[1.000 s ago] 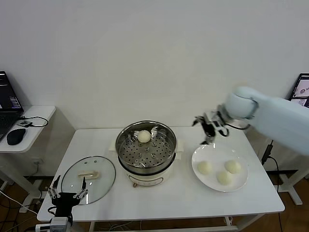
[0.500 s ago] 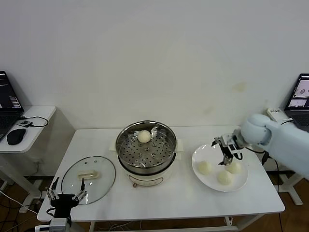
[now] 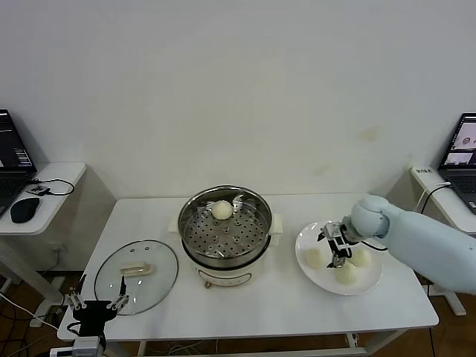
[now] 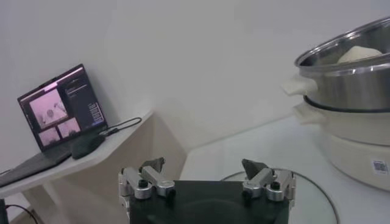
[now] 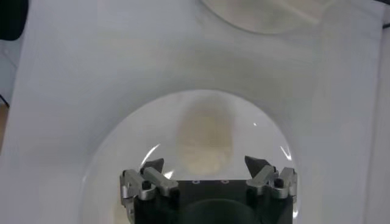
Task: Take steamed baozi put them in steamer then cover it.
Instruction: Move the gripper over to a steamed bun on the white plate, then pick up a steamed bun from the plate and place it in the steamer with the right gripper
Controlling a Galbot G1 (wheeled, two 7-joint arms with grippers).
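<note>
Head view, near to far: left claw (image 3: pixel 95 304) spread, parked well up at the surface (image 3: pixel 268 305) edge, just in front of one cover (image 3: pixel 137 273) lying flat. Three steamed baozi (image 3: pixel 346 273) on one white plate (image 3: pixel 371 282), right claw (image 3: pixel 334 246) spread just above them. One steamer (image 3: pixel 227 230) mid-surface, open, one baozi (image 3: pixel 222 210) on its tray. Four in all.

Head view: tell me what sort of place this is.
Probably a lab or test room made up as a kitchen: plain white table, bare wall, laptop on a side desk, steamer and buns.
</note>
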